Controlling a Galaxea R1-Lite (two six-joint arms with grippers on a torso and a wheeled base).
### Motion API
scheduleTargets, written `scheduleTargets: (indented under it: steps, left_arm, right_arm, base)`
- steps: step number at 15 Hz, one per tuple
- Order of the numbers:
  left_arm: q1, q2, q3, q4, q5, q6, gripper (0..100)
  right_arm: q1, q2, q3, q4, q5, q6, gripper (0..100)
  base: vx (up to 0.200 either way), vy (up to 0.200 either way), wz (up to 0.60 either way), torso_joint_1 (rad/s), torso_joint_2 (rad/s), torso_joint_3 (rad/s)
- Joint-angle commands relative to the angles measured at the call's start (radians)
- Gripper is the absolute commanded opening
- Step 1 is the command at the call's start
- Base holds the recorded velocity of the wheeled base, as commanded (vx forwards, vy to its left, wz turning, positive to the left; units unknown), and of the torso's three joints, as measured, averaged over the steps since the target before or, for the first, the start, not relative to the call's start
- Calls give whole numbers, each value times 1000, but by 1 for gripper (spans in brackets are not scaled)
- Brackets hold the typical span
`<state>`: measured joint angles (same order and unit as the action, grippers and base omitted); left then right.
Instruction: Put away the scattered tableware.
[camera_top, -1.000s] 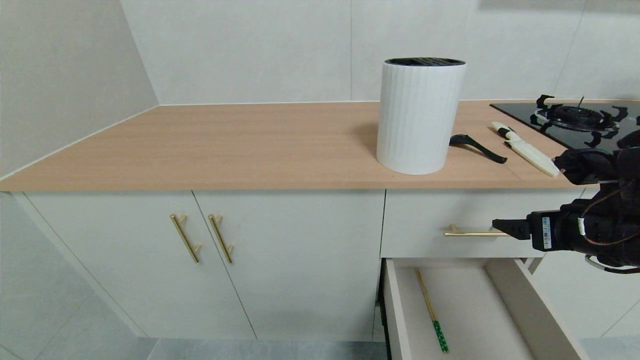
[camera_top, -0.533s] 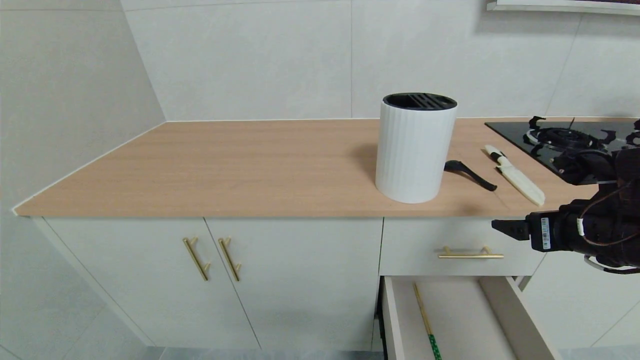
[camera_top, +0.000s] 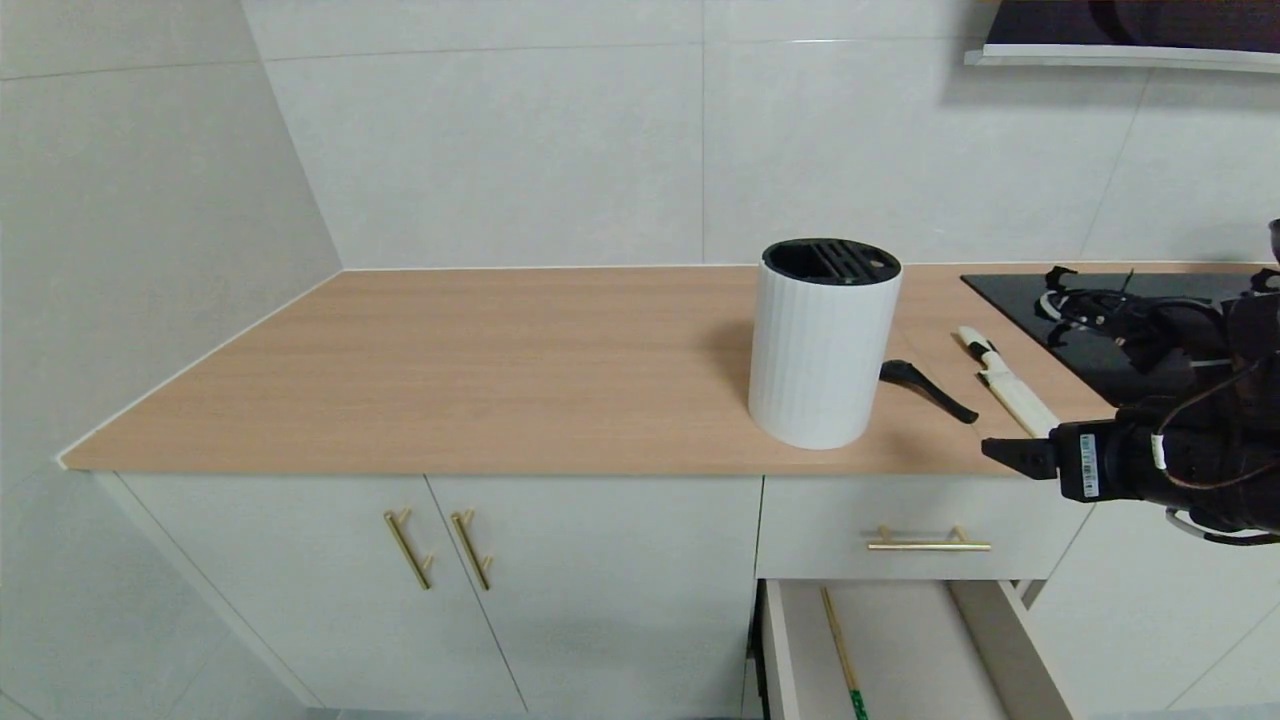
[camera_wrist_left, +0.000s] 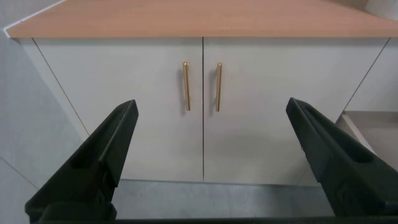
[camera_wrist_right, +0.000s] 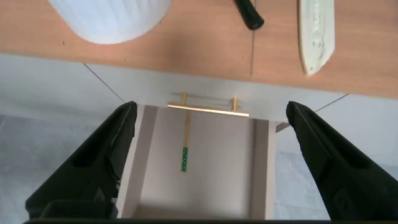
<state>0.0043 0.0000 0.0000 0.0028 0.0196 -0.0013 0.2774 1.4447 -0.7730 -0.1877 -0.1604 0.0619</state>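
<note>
A white ribbed holder (camera_top: 820, 350) with a black slotted top stands on the wooden counter (camera_top: 500, 370). To its right lie a black-handled utensil (camera_top: 925, 388) and a white knife (camera_top: 1005, 385). A chopstick with a green end (camera_top: 840, 650) lies in the open lower drawer (camera_top: 790, 650). My right gripper (camera_top: 1010, 455) hangs at the counter's front edge, near the knife tip, open and holding nothing. In the right wrist view it (camera_wrist_right: 208, 168) is above the drawer, with the chopstick (camera_wrist_right: 184, 146), knife (camera_wrist_right: 316, 34) and holder (camera_wrist_right: 112, 18) below. My left gripper (camera_wrist_left: 208, 168) is open before the cabinet doors.
A black gas hob (camera_top: 1100, 315) sits at the counter's right end. The shut upper drawer has a gold handle (camera_top: 928, 545). Two cabinet doors with gold handles (camera_top: 440, 545) are on the left, and tiled walls close the back and left side.
The head camera has risen, so counter and drawers sit lower in the picture. My right gripper has gone from the upper drawer's handle height up to the counter's edge.
</note>
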Motion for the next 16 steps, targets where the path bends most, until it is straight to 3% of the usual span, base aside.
scheduleTargets:
  steps: [1, 4, 9, 13, 16]
  left_arm:
    - [0, 0, 0, 0, 0, 0, 100]
    - [0, 0, 0, 0, 0, 0, 100]
    - [0, 0, 0, 0, 0, 0, 100]
    - [0, 0, 0, 0, 0, 0, 100]
    - [0, 0, 0, 0, 0, 0, 100]
  right_arm:
    - [0, 31, -8, -26, 4, -11, 100]
    - [-78, 160, -72, -168, 12, -71, 100]
    - [-152, 367, -321, -194, 79, -93, 100]
    - [-176, 459, -302, -202, 128, -131, 100]
    - [-227, 513, -307, -257, 295, -163, 100]
  base:
    - [0, 0, 0, 0, 0, 0]
    - [0, 0, 0, 0, 0, 0]
    - [0, 0, 0, 0, 0, 0]
    - [0, 0, 0, 0, 0, 0]
    - [0, 0, 0, 0, 0, 0]
